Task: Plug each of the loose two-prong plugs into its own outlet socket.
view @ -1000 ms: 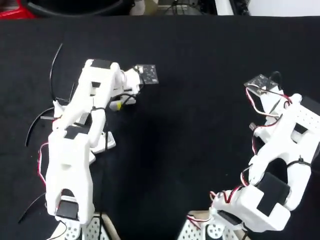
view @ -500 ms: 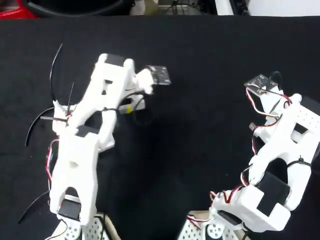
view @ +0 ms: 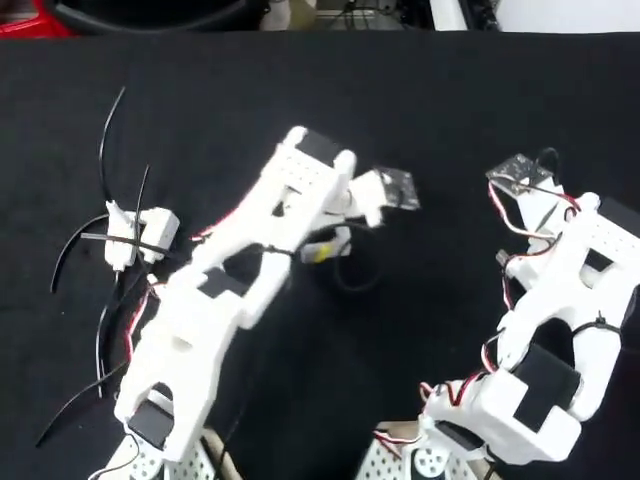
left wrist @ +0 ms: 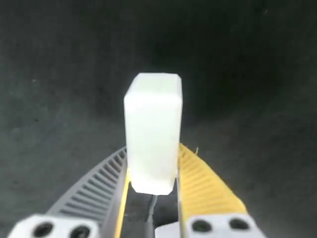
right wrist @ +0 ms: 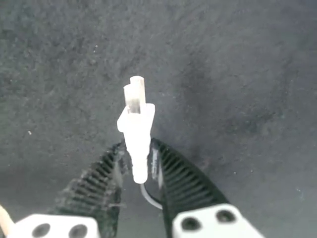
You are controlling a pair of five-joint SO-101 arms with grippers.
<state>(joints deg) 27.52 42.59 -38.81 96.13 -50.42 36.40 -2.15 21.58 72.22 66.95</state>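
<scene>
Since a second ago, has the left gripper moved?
Yes. The left gripper swung right in the high view, toward the right arm, which stayed put.

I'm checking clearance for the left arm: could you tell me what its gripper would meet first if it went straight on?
Probably the black table cover. Past the white block held in the left gripper, nothing else lies in that line, though how far off the cover is remains unclear.

Dim overall, glare on white block (left wrist: 152,129)
</scene>
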